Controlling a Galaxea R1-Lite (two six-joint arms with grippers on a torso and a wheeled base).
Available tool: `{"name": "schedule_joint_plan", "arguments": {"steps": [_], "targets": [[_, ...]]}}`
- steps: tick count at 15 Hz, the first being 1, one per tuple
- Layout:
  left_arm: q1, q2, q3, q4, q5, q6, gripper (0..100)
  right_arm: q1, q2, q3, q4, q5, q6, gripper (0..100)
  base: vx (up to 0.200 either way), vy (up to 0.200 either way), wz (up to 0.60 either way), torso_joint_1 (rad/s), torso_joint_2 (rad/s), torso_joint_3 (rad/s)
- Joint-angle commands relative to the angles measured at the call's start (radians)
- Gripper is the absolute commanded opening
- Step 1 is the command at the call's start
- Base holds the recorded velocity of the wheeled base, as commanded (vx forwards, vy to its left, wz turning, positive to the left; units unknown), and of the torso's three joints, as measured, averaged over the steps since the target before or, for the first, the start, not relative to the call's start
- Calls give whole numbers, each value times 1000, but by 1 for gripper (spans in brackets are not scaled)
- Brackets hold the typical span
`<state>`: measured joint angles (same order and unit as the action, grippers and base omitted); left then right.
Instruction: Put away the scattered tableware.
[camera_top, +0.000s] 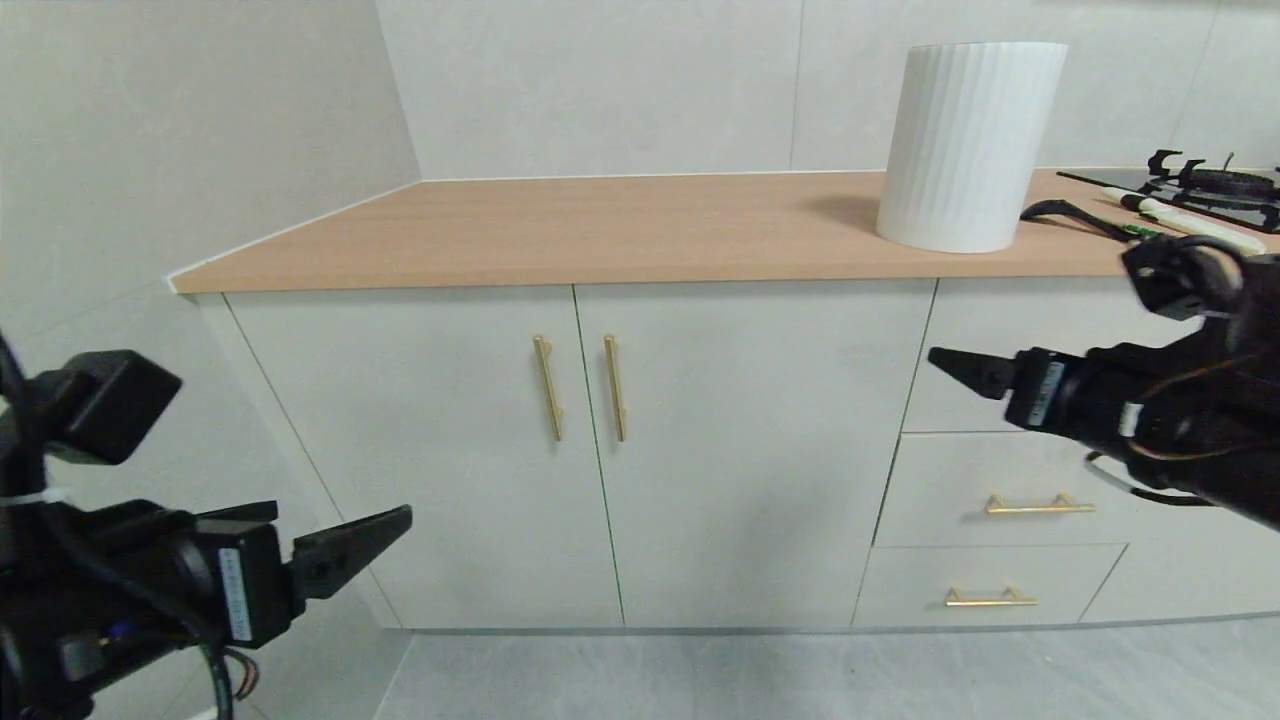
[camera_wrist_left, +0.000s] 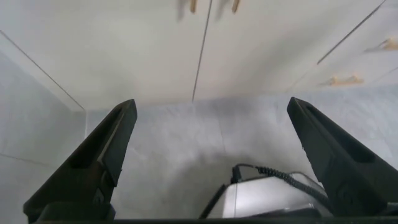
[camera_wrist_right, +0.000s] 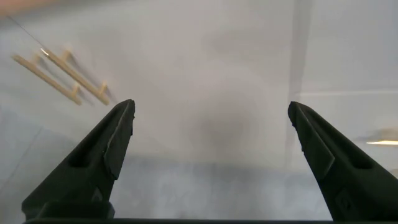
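Wooden worktop (camera_top: 600, 230) carries a white ribbed container (camera_top: 965, 145); left pincer (camera_wrist_left: 211, 121) and right pincer (camera_wrist_right: 211, 121) gape apart, empty, facing cabinets (camera_top: 480, 470).

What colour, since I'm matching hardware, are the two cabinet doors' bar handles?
Gold: the vertical metal bar handles show best in the head view.

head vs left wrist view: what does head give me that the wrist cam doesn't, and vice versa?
Head view adds: the wooden countertop, the white ribbed container standing on it, utensils beside the stove burner at its right end, and the right gripper held out in front of the drawers.
Left wrist view adds: a straight look between the left gripper fingers, spread wide with nothing between them.
Both share: the left gripper, cabinet doors with gold handles, drawer handles, grey floor.
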<state>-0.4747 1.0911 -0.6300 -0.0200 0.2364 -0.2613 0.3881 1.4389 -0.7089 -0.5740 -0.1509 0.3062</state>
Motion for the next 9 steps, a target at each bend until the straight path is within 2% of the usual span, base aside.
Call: {"name": "schedule_joint_plan", "arguments": {"steps": [1, 2, 3, 4, 5, 7, 9], "targets": [[10, -292, 102, 2, 3, 40, 100, -92, -445, 212, 2, -29, -113, 100, 0, 0, 0, 0, 0, 0], [19, -385, 131, 3, 0, 79, 100, -141, -542, 250, 17, -29, -159, 100, 0, 0, 0, 0, 0, 0], [53, -450, 153, 5, -3, 119, 100, -183, -621, 267, 46, -27, -191, 100, 0, 0, 0, 0, 0, 0], [73, -474, 159, 6, -5, 135, 100, -199, -655, 270, 66, -26, -200, 100, 0, 0, 0, 0, 0, 0], [134, -577, 181, 9, -5, 195, 100, -229, -810, 261, 194, -26, -208, 100, 0, 0, 0, 0, 0, 0], [199, -706, 176, 52, -5, 241, 100, -230, -1026, 249, 407, -27, -268, 100, 0, 0, 0, 0, 0, 0], [254, -804, 181, 120, -5, 260, 100, -262, -1183, 252, 546, -39, -323, 100, 0, 0, 0, 0, 0, 0]]}}
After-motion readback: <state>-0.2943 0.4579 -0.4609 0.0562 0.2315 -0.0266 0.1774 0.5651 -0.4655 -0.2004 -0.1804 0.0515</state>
